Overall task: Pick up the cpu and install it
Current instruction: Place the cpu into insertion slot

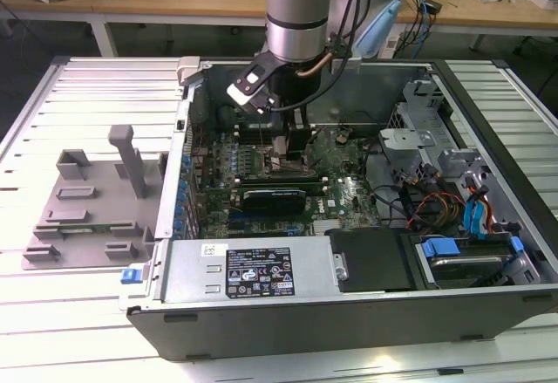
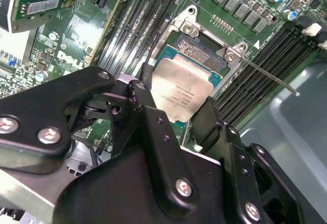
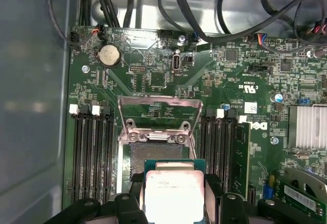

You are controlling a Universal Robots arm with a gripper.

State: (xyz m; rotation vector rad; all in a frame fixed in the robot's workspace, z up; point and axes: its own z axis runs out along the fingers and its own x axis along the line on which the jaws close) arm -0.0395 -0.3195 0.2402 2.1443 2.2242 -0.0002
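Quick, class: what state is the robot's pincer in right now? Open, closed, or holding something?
pincer: closed on the cpu, holding it at the open socket of the motherboard.

bench (image 1: 70,331): white slatted metal top
centre to exterior view's right: open computer case (image 1: 366,318) flat on its side, side panel off, covers most of the top
exterior view's left: grey plastic fixture plate (image 1: 83,226) with upright posts, just beside case
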